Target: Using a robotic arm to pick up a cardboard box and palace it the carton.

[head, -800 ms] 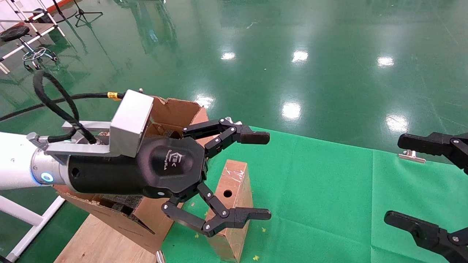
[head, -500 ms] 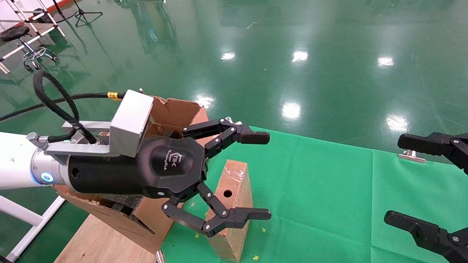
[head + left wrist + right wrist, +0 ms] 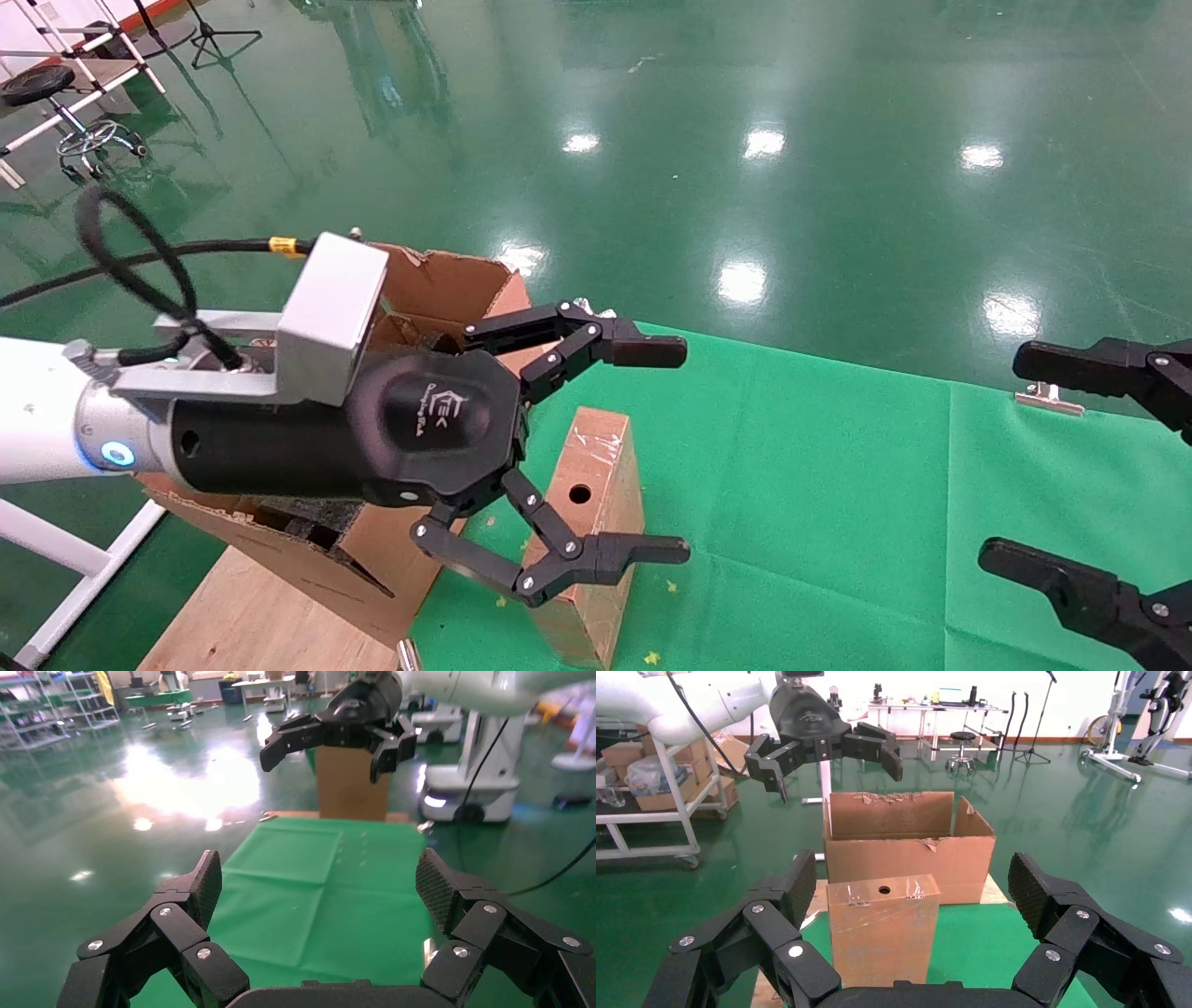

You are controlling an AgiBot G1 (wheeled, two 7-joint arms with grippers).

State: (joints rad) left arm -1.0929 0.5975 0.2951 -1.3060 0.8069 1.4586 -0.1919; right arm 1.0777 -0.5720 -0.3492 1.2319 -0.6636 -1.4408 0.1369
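While the cardboard box (image 3: pixel 593 522) stands upright just beside the carton (image 3: pixel 438 308), we find the left gripper (image 3: pixel 652 447) spread wide above it, grasping nothing; right gripper (image 3: pixel 1043 466) likewise released.

Green cloth (image 3: pixel 838 485), glossy green floor (image 3: pixel 745 140)

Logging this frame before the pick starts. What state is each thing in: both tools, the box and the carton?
Left tool: open, above the box, holding nothing.
Right tool: open, empty, off to the right over the green cloth.
Box: standing upright on the cloth, taped, hole facing up, not gripped.
Carton: open at the top, flaps torn, beside the box.
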